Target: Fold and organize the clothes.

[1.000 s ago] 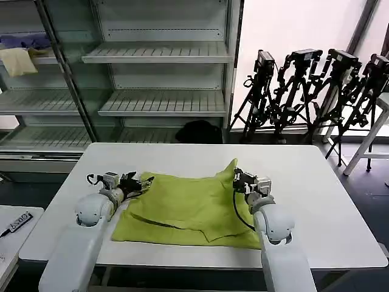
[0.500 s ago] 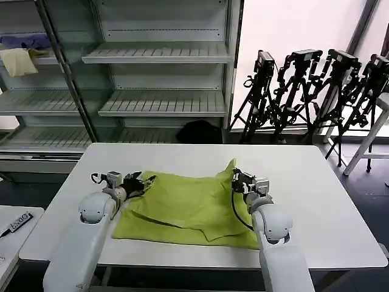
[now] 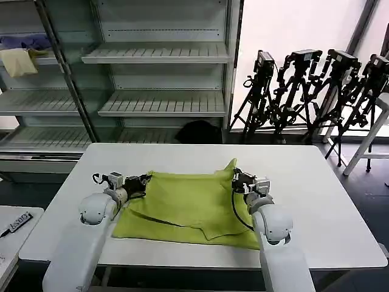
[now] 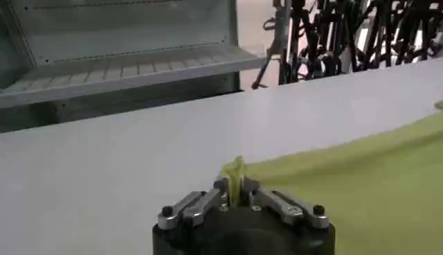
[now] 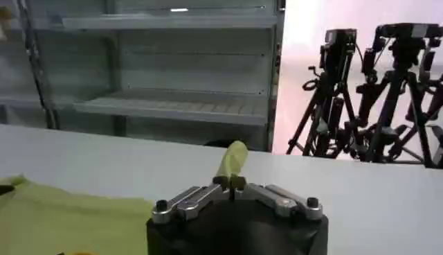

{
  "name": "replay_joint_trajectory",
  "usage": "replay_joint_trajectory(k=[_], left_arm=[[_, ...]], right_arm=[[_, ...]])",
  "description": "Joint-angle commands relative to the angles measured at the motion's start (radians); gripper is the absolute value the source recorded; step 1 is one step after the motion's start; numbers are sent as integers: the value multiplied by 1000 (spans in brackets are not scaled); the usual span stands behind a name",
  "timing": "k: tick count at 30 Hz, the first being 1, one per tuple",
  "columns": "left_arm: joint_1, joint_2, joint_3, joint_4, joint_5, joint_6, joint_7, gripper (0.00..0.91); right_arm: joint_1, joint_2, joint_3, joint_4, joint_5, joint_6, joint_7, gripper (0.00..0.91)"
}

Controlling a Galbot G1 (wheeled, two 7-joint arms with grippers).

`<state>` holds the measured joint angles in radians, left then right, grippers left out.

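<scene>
Right now your left gripper [image 4: 234, 188] has its fingers pinched tight on a little tuft of the lime-green T-shirt [image 3: 191, 207], and your right gripper [image 5: 233, 182] is pinched the same way on another tuft that sticks up between its fingers. In the head view the left gripper [image 3: 141, 180] sits at the shirt's far left corner and the right gripper [image 3: 236, 177] at its far right corner, where the cloth stands up in a small peak. The shirt lies on the white table [image 3: 316, 201], partly folded, with a loose flap near the front edge. Each grip looks like only a thin bit of cloth, so I think a fast pull could make a corner slip out and drop. If one arm moves ahead of the other, the shirt could twist or bunch up and the fold would come out crooked. If you drag it low, the front part may rub on the table and the loose flap could open again. Count them: one T-shirt, two grippers, one table. Behind the table is a shelf rack [image 3: 161, 79] with a pale cream cloth [image 3: 18, 61] and a purple-blue cloth [image 3: 24, 41] on its far left shelf, one of each, and a row of black tripods [image 3: 316, 91] stands by the window; I cannot count those clearly.
</scene>
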<state>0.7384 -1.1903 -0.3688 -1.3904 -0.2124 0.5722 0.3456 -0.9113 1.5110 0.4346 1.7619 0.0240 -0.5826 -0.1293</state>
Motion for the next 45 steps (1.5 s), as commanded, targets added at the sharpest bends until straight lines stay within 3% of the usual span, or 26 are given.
replay_joint_trajectory(k=[1,13,24,33,45], left_arm=[[13,0,-21,-32,-15,-5,-13,0],[200,41,-128,-308,-160,-6,-46,0],[378,42,-211,-489,-182,-13,-36,0],[481,36,-248,-514,-149,-40,-3,0],[509,29,-230,-511,-38,-72,17,0]], right_arm=[[-4,-1,1,7,6,0,-1,0],[-84,-28,-12,119,86,-2,15,0],[-249,-40,4,257,87,-1,-7,0],[-364,-43,37,313,74,1,-32,0],[-449,-39,62,312,44,3,-48,0]])
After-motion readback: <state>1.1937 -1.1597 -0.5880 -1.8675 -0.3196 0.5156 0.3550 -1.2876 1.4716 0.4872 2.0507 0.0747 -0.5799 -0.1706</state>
